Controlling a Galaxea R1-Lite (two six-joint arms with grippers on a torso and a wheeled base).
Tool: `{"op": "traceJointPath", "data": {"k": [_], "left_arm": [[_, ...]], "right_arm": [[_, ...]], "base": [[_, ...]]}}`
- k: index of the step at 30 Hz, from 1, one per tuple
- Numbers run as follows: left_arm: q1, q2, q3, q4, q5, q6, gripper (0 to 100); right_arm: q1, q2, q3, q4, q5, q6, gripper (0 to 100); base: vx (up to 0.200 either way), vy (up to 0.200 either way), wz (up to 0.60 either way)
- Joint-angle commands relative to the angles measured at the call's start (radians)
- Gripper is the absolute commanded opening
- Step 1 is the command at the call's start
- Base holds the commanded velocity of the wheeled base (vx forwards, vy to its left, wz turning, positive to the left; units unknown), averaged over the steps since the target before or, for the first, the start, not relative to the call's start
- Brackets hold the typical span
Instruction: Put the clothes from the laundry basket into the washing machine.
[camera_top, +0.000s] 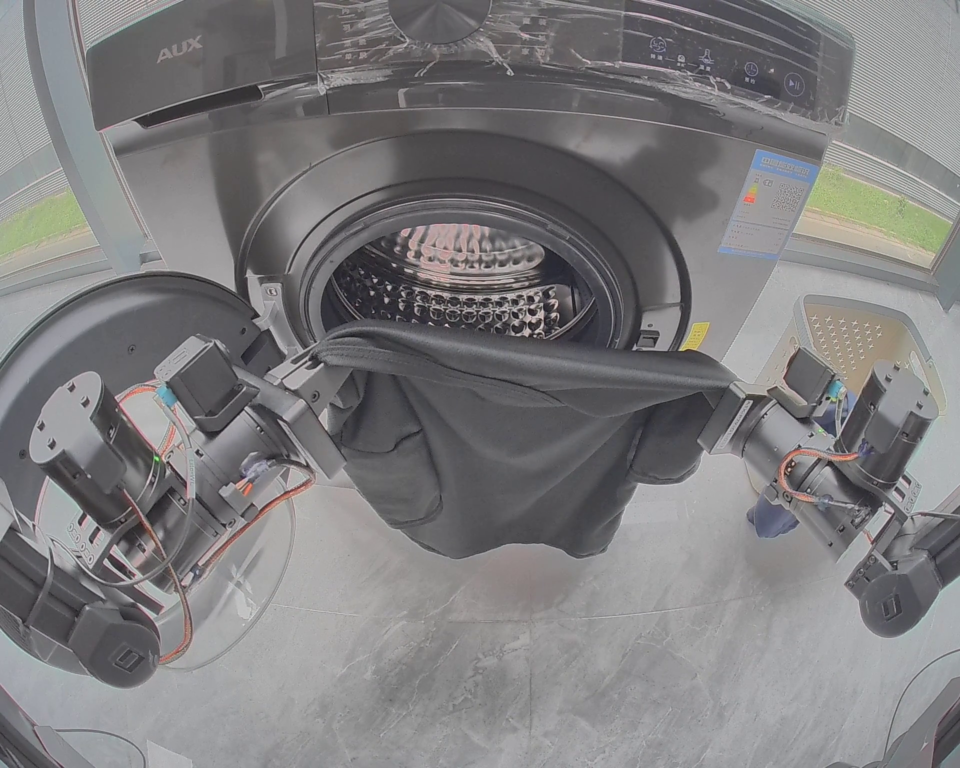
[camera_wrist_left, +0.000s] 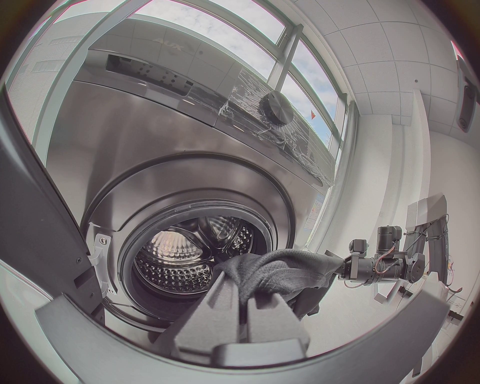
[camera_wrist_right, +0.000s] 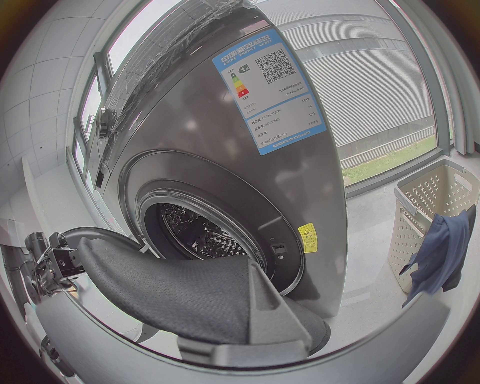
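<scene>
A black garment (camera_top: 500, 450) hangs stretched between my two grippers, just in front of and below the open drum (camera_top: 450, 280) of the washing machine. My left gripper (camera_top: 318, 358) is shut on its left end, beside the door hinge. My right gripper (camera_top: 722, 400) is shut on its right end. In the left wrist view the left gripper (camera_wrist_left: 245, 312) pinches the black garment (camera_wrist_left: 280, 272) before the drum (camera_wrist_left: 190, 255). In the right wrist view the black garment (camera_wrist_right: 175, 295) drapes over my right gripper (camera_wrist_right: 245, 310). The laundry basket (camera_top: 860, 340) stands at the right.
The machine's round door (camera_top: 110, 330) stands swung open at the left, behind my left arm. A dark blue garment (camera_wrist_right: 445, 250) hangs over the rim of the beige laundry basket (camera_wrist_right: 435, 200). Grey stone floor (camera_top: 480, 650) lies open below the black garment.
</scene>
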Motion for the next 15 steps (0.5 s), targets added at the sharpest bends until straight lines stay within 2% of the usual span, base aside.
{"op": "traceJointPath", "data": {"k": [1, 11, 15], "left_arm": [[0.0, 0.0, 0.0, -0.001, 0.0, -0.001, 0], [0.002, 0.002, -0.009, -0.002, 0.001, -0.001, 0], [0.005, -0.001, -0.029, -0.001, 0.003, -0.013, 0]], "right_arm": [[0.0, -0.001, 0.001, -0.001, 0.0, -0.001, 0], [0.002, 0.001, 0.001, 0.001, 0.0, -0.001, 0], [0.0, 0.002, 0.001, 0.001, 0.0, -0.001, 0]], "base": [[0.0, 0.0, 0.0], [0.0, 0.0, 0.0], [0.0, 0.0, 0.0]]}}
